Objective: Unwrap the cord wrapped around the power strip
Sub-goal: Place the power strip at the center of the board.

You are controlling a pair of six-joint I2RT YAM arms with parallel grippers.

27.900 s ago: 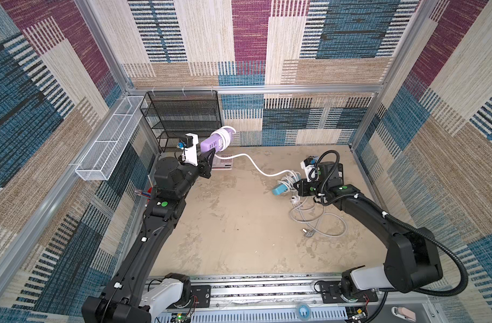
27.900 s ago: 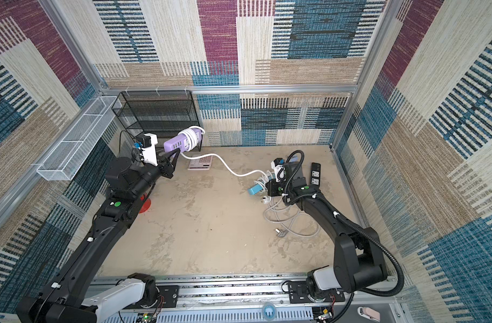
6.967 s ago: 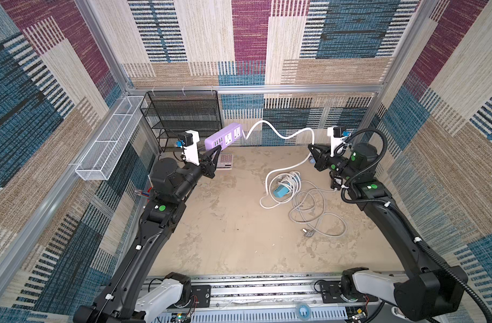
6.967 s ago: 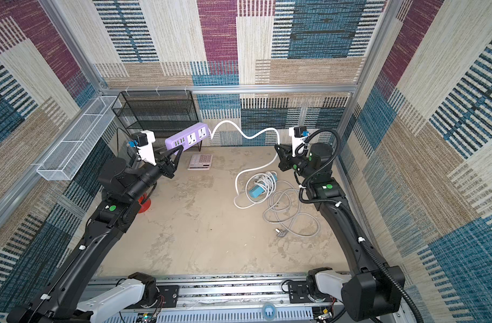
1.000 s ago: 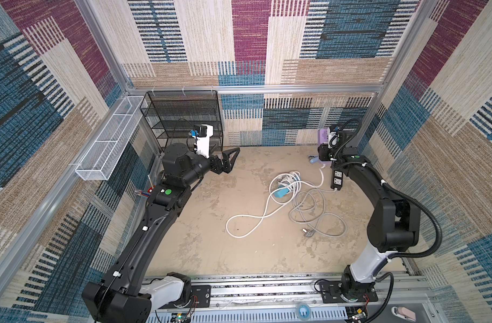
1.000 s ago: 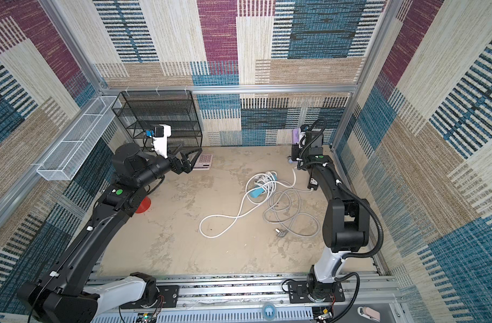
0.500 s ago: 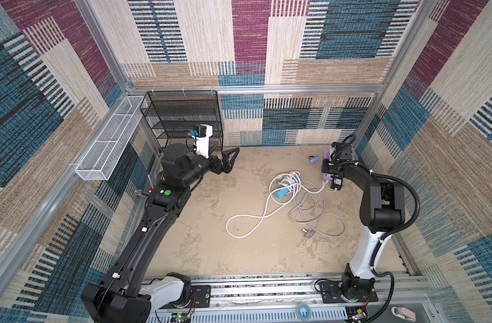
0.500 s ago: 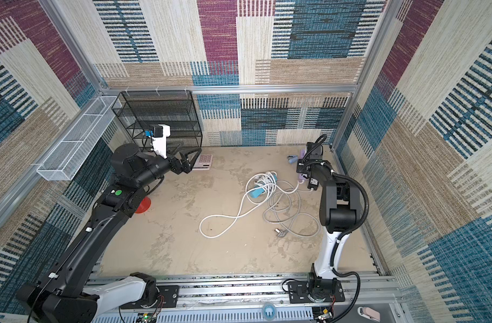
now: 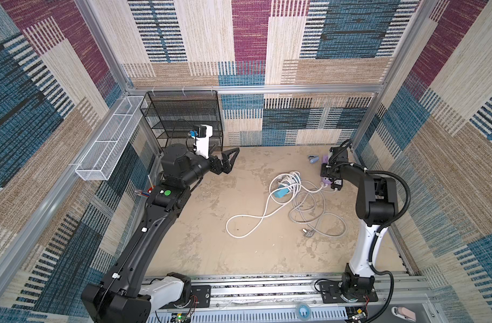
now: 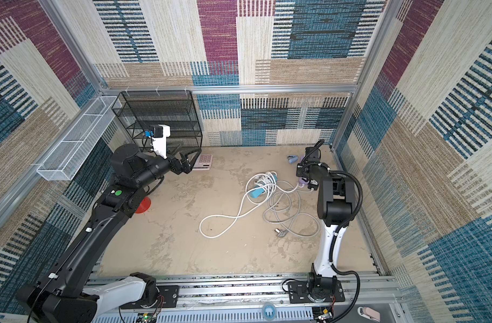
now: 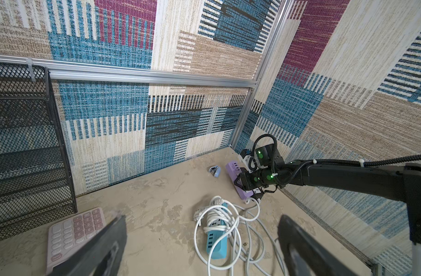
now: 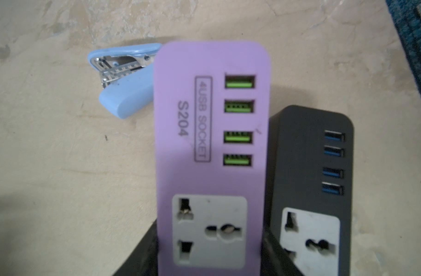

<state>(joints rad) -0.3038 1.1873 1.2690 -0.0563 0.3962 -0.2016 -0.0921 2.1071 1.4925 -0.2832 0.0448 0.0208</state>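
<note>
Above the worktop (image 9: 205, 251), the left gripper (image 9: 228, 156) is hovering by the black mesh rack (image 9: 183, 117), fingers spread wide. The right gripper (image 11: 240, 182) is clamping its fingers on the purple power strip (image 12: 211, 143) near the far right corner, beside a black strip (image 12: 309, 153). The white cord (image 9: 250, 221) is lying loose in loops.

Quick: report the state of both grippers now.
Left gripper: open, empty.
Right gripper: shut on the purple strip.

The power strip (image 12: 211, 143) is lilac with green USB ports; the black strip (image 12: 307, 155) has blue ones. The cord (image 9: 238, 237) is white, the stapler (image 12: 123, 95) pale blue, the table (image 9: 211, 257) mottled beige.
</note>
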